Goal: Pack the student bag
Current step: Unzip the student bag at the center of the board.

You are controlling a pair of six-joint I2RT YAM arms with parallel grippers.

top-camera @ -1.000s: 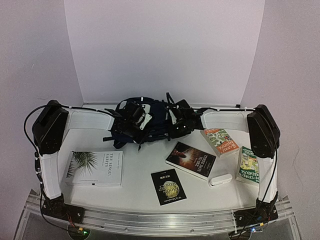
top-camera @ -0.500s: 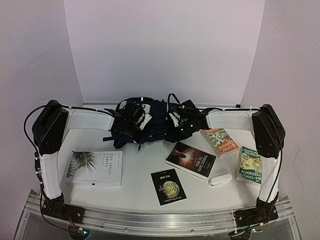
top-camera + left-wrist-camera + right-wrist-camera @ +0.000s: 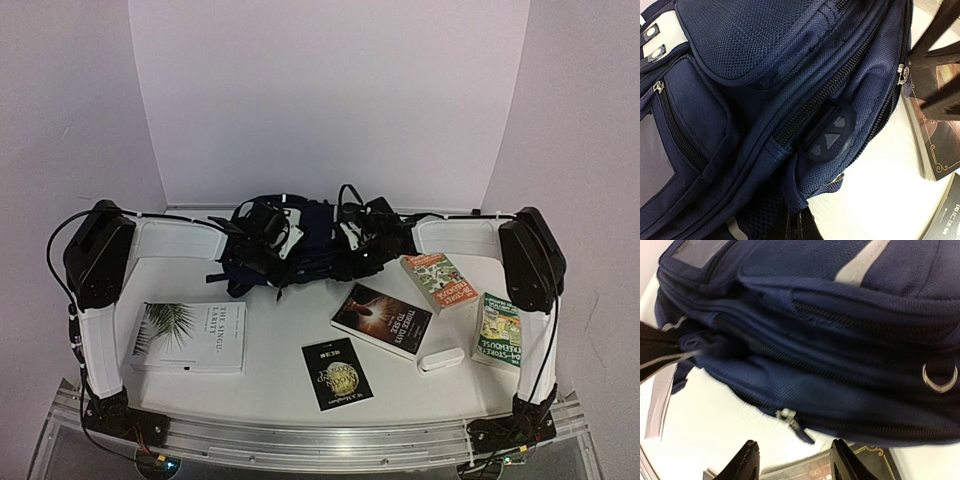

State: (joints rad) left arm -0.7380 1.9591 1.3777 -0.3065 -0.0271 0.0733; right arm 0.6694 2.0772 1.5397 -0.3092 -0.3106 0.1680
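Observation:
The student bag [image 3: 310,232], dark navy, lies at the back middle of the table. It fills the left wrist view [image 3: 765,100] and the right wrist view [image 3: 840,330]. My left gripper [image 3: 258,260] is at the bag's left front; in its own view its fingers [image 3: 801,220] are shut on a fold of the bag's fabric at its lower edge. My right gripper [image 3: 353,260] is at the bag's right front and is open [image 3: 795,462]. A metal zipper pull [image 3: 789,419] with a navy tab hangs just beyond its fingertips, not touched.
On the table in front lie a white book [image 3: 190,337], a small black book [image 3: 336,373], a dark book [image 3: 381,318], a colourful book [image 3: 440,282], a green book [image 3: 497,330] and a white case [image 3: 441,359]. The back wall is just behind the bag.

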